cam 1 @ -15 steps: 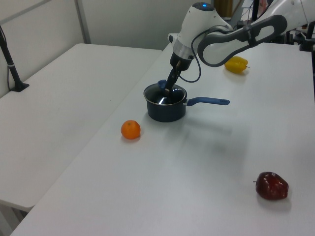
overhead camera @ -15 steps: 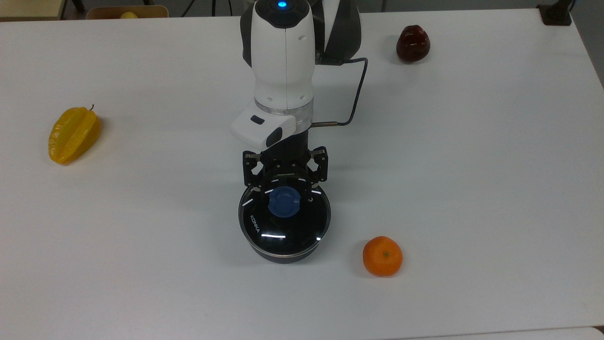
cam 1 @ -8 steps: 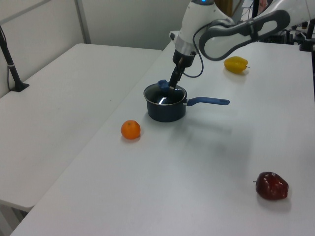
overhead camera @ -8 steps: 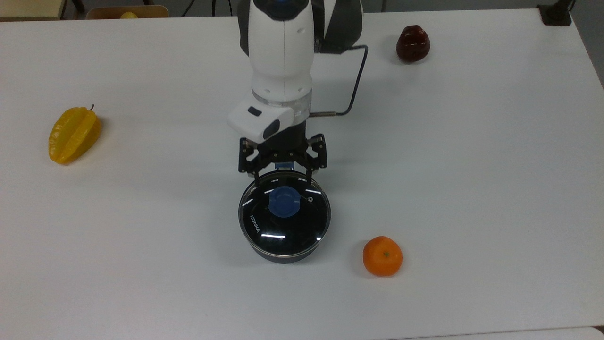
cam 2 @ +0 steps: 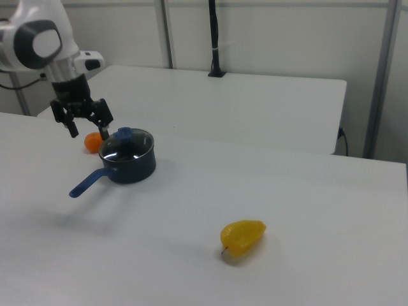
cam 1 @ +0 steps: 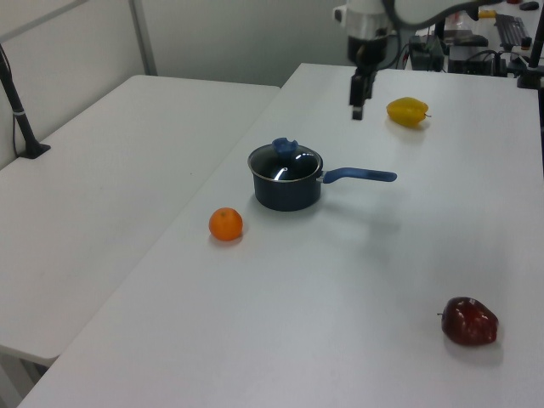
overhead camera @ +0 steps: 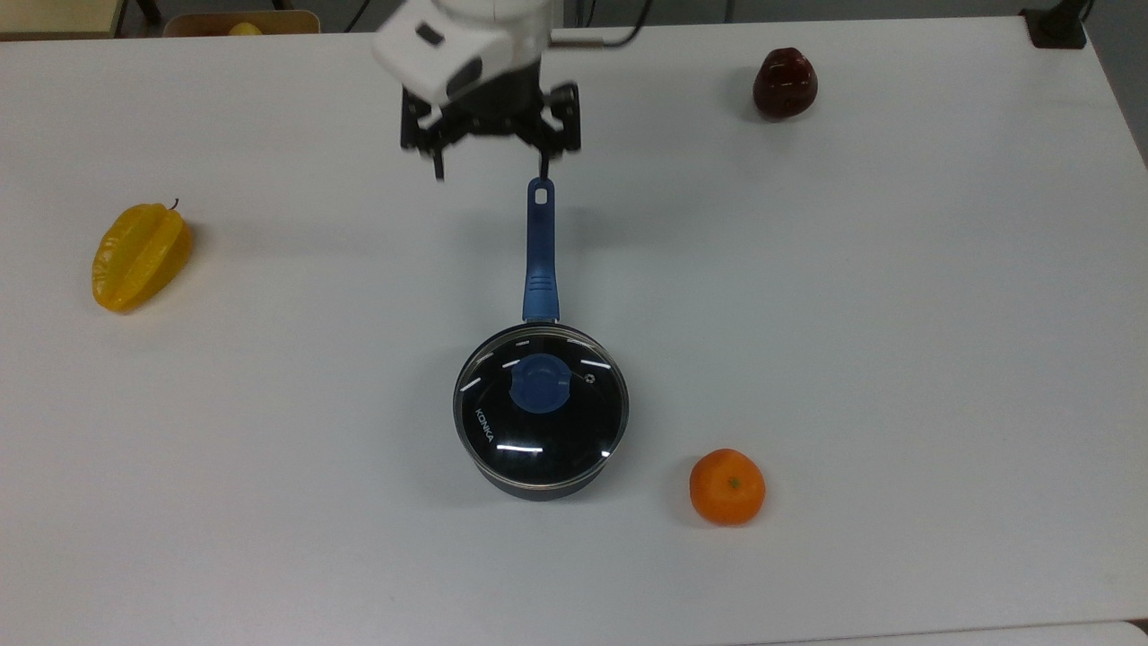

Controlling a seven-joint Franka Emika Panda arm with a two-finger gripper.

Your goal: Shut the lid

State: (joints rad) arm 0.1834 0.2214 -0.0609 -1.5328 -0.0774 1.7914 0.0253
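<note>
Lid (overhead camera: pixel 541 415) well apart from spread fingers (overhead camera: pixel 543 167).

At twelve o'clock in the top view we see the white robot arm (overhead camera: pixel 466 40) cut off by the upper edge, so its links above the wrist are lost to us. At eleven o'clock a tan tray (overhead camera: pixel 240 20) holding a small yellow thing (overhead camera: pixel 244 29) is clipped by the same edge, and we cannot tell what that thing is. In the right view the round orange fruit (cam 2: pixel 93 142) sits partly behind the black saucepan (cam 2: pixel 131 167). In the left view the white lettering on the round clear glass lid (cam 1: pixel 285 161) is too small for us to read.
</note>
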